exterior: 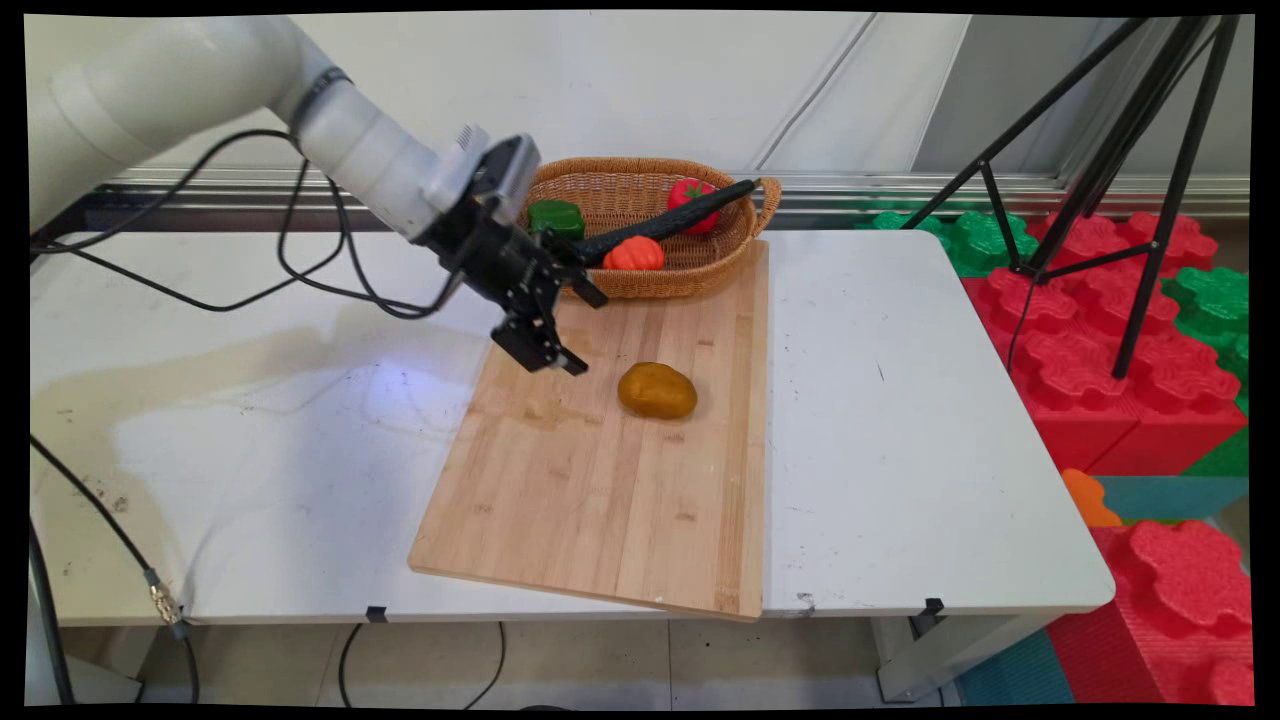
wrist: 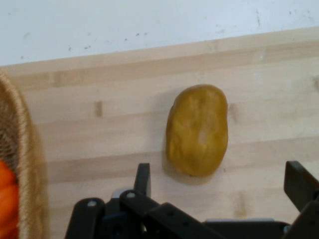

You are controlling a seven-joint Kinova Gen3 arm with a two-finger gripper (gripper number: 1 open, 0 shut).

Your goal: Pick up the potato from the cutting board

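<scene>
Gripper: fingers spread wide, empty, poised above the cutting board near a potato. Potato lies on the board, apart from the wicker basket at the board's far edge.

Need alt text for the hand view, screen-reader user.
A brown potato lies on a wooden cutting board, just beyond the open black gripper at the bottom edge. A wicker basket rim shows at left, white table at top.

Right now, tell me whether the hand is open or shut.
Open: the hand has its fingers spread wide, empty, above the potato on the cutting board.
</scene>
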